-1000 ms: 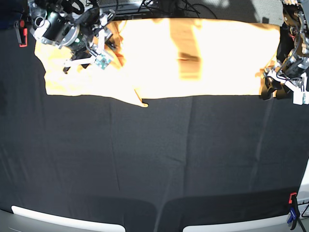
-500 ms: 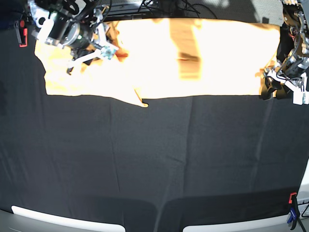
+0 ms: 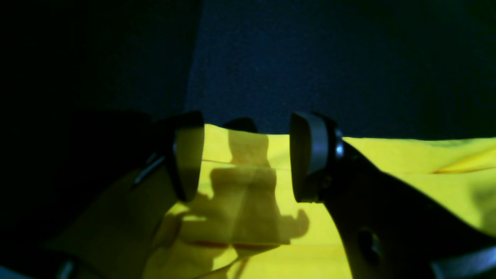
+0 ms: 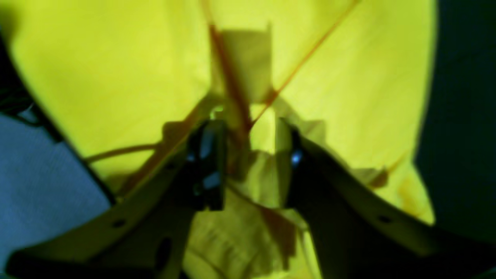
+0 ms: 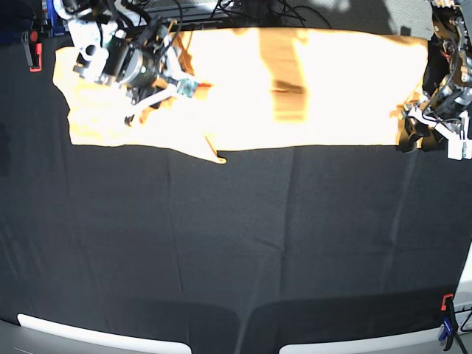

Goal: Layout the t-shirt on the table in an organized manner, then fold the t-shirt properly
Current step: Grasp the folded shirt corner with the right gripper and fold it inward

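The t-shirt [image 5: 295, 81] lies spread flat along the far side of the table [image 5: 236, 243], its hem edge just under the left gripper [image 3: 246, 159] whose jaws stand partly apart, while the right gripper [image 4: 248, 155] has its jaws partly apart around a raised fold of it; no writing is readable.

No readable text, label, brand or number shows in any view.

The left gripper [image 3: 246, 157] hangs with jaws partly apart above the yellow t-shirt [image 3: 407, 174]. Its shadow falls on the cloth; the dark table [image 3: 329, 66] lies beyond.
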Robot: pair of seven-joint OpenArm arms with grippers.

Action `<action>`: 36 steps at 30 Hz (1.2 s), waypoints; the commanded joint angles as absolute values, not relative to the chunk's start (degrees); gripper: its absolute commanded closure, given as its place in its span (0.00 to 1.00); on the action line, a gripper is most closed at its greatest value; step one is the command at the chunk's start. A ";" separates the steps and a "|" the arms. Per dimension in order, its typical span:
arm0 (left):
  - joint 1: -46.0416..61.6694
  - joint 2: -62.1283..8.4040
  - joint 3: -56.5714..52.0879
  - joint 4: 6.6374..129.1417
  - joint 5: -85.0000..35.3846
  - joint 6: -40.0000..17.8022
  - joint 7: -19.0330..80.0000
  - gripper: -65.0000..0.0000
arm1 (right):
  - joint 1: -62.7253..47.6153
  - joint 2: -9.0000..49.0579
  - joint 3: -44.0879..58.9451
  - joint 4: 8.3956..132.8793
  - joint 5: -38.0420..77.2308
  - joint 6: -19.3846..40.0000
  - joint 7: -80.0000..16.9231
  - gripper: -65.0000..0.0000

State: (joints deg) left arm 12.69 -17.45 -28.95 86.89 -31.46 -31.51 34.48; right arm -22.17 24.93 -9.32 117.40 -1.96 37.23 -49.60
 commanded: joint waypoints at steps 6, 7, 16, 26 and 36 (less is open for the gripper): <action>12.23 -18.28 -29.21 87.92 -32.38 -31.68 32.97 0.49 | -22.09 25.58 -9.19 118.32 -1.76 36.84 -51.24 1.00; 12.21 -18.28 -29.21 87.92 -32.36 -31.70 32.97 0.49 | -22.09 25.56 -9.19 118.39 -1.74 36.84 -51.92 1.00; 12.21 -18.28 -29.21 87.92 -29.41 -31.66 32.91 0.49 | -29.12 25.74 -9.13 129.47 -0.91 36.86 -52.86 1.00; 12.21 -18.28 -29.21 87.92 -29.43 -31.66 32.49 0.49 | -33.80 25.71 -9.13 131.02 -1.63 36.88 -52.45 1.00; 12.23 -18.28 -29.21 87.92 -29.58 -31.66 32.56 0.49 | -32.99 28.86 -8.86 130.45 -8.29 36.84 -45.58 0.66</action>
State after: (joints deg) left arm 12.69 -17.45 -28.95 86.89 -28.47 -31.51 34.30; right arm -33.04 28.38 -9.13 129.67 -8.69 37.10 -46.19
